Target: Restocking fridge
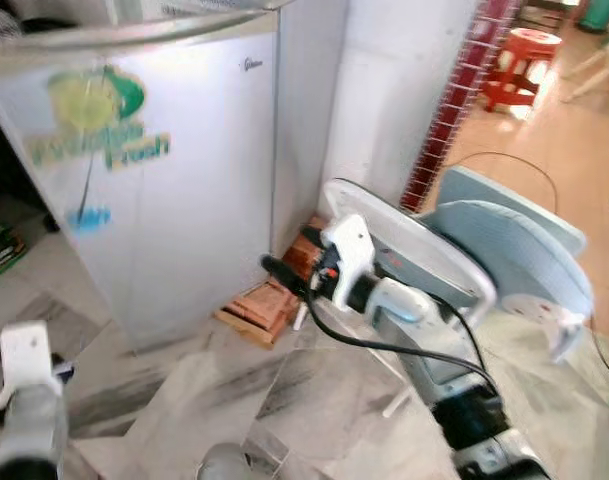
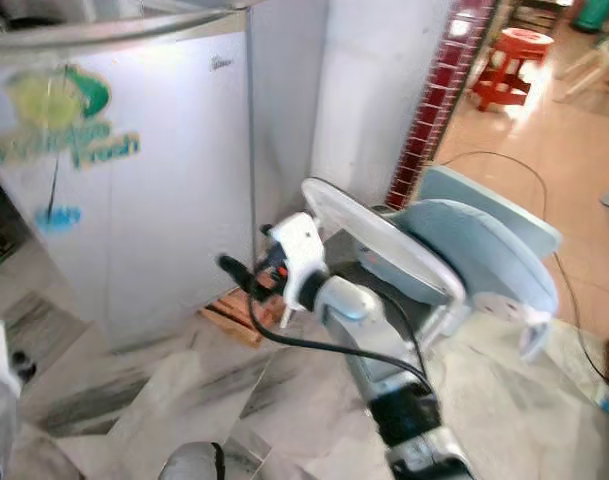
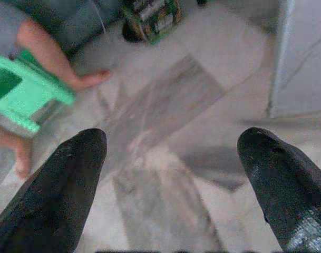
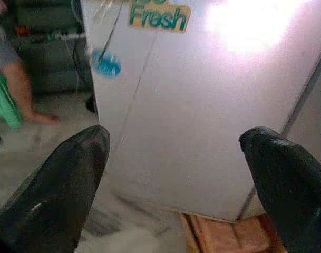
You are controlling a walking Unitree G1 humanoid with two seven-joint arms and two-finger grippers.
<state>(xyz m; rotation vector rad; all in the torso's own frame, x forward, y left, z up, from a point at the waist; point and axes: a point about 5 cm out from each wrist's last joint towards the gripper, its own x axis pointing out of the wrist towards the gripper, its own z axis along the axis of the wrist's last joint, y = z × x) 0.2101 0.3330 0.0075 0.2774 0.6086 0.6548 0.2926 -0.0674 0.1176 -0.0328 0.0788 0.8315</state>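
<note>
A small white fridge [image 1: 174,190] with a green "Fresh" sticker [image 1: 99,120] stands ahead on the left, its door closed. My right gripper [image 1: 282,272] reaches out low toward the fridge's lower right corner. In the right wrist view its fingers [image 4: 70,179] are open and empty, and the fridge door [image 4: 202,105] lies straight ahead. My left gripper [image 3: 171,142] hangs low at the left, open over the marble floor [image 3: 165,105], holding nothing. Its white wrist [image 1: 26,360] is at the lower left edge.
Wooden blocks [image 1: 256,305] lie at the fridge's right foot. A pale blue seat stands on the floor to my right. A dark red tiled column [image 1: 452,110] and a red stool [image 1: 522,60] stand behind. At the left, a person's bare legs show by a green stool [image 3: 18,97].
</note>
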